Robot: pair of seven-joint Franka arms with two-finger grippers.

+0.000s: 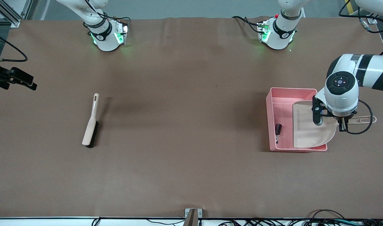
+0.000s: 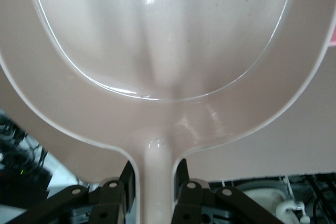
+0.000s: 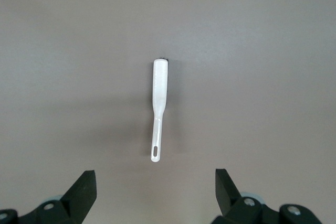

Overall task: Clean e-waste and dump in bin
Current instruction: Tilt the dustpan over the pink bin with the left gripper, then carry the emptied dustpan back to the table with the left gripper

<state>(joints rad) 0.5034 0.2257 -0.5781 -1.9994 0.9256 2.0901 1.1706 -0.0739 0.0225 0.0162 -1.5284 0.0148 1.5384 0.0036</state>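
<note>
The table (image 1: pixel 185 125) holds one pink bin (image 1: pixel 274 103), one beige dustpan (image 1: pixel 307 128), one brush (image 1: pixel 91 121), and in the bin one dark e-waste cylinder (image 1: pixel 278 128) with a small pale bit just beside it, too small to tell; two arms, each with one gripper.

Brown table (image 1: pixel 185 125), two things resting on it.
A brush (image 1: pixel 91 121) lies toward the right arm's end; the pink bin (image 1: pixel 273 147) sits toward the left arm's end.

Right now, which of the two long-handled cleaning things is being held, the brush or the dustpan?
The dustpan: the left tool is shut on its handle, tipping it over the pink bin. The brush lies untouched on the table, the open right tool above it.
</note>
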